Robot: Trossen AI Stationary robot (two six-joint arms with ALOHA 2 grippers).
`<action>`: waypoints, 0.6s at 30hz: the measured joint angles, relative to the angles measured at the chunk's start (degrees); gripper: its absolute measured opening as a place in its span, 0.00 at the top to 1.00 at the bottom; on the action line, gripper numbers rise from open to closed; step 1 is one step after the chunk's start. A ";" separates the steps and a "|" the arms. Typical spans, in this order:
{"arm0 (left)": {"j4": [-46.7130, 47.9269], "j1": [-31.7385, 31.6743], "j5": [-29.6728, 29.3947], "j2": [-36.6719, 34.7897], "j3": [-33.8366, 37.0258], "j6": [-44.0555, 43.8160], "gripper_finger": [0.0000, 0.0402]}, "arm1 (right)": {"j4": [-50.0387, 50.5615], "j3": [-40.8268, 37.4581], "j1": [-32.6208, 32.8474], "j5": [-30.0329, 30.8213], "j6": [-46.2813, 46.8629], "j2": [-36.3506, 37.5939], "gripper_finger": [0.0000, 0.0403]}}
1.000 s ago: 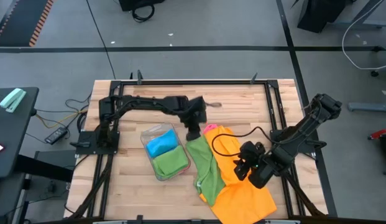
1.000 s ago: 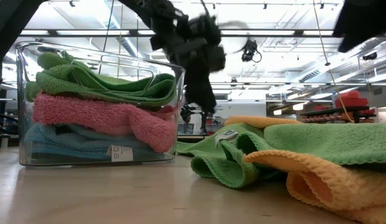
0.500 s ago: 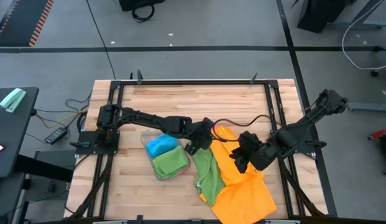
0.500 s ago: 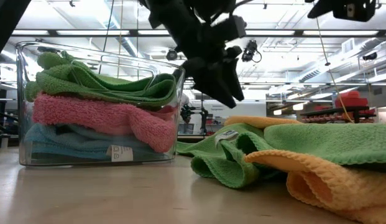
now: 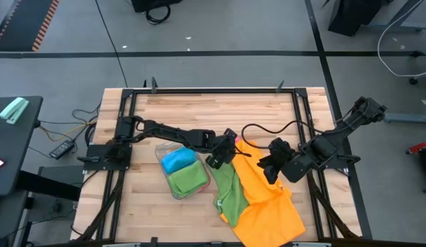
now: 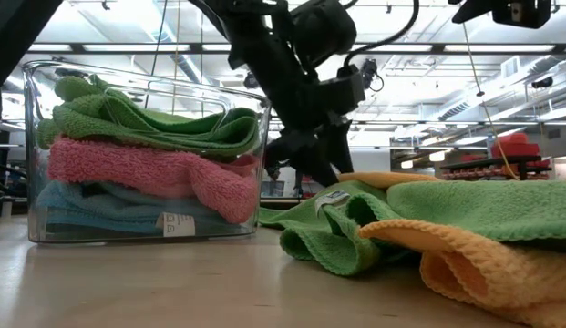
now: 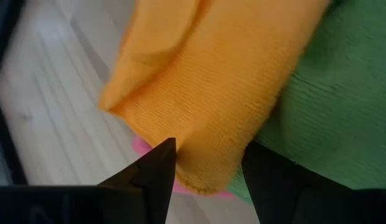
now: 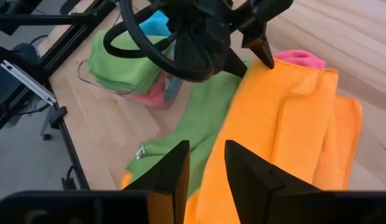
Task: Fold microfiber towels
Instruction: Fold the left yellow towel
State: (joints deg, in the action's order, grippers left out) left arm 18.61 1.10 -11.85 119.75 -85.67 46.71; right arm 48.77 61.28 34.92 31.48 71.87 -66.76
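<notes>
An orange microfiber towel [image 5: 267, 199] lies rumpled at the table's near right, partly over a green one [image 5: 230, 189]. A pink towel [image 5: 231, 142] peeks out from under the orange one's far corner. My left gripper [image 7: 208, 149] is open, slanting down at that corner, a finger on each side of the orange towel's folded edge [image 7: 205, 174]. My right gripper [image 8: 206, 146] hangs mostly shut above the orange towel's middle [image 8: 286, 124] with nothing between its fingers. It also shows in the high view [image 5: 267, 169]. My left gripper has its two fingers [image 7: 158, 171] on either side of the orange towel's folded edge at the far corner, slanting down from the table's left. I cannot tell whether the fingers touch the cloth. The towel lies on the table and on the pink towel.
A clear plastic tray [image 5: 173, 147] left of the loose towels holds folded green, pink and blue towels [image 6: 146, 169]. The black frame rails [image 5: 213, 91] run along the table's edges. Bare wood lies at the far side [image 5: 219, 110].
My left gripper has swung toward the table's right and near edge, sunk to the orange towel's far corner, and rolled about its own line. My right gripper has risen off the orange towel and drawn back toward the far right. The towels lie as before.
</notes>
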 joint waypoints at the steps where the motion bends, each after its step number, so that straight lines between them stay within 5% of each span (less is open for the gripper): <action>1: 0.38 0.00 0.01 0.04 0.05 0.21 0.53 | 0.08 0.00 0.00 -0.02 0.01 -0.04 0.73; 8: 0.41 0.02 0.00 0.02 0.04 0.43 0.62 | 1.54 0.00 0.00 0.00 1.17 -0.04 0.73; 18: 4.92 -0.02 2.71 -1.48 0.04 -5.66 0.97 | 1.79 0.00 -0.02 0.00 1.19 -0.04 0.73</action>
State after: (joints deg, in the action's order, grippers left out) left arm 23.54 1.09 -9.14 118.27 -85.62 41.04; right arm 50.57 61.28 34.89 31.48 73.06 -66.81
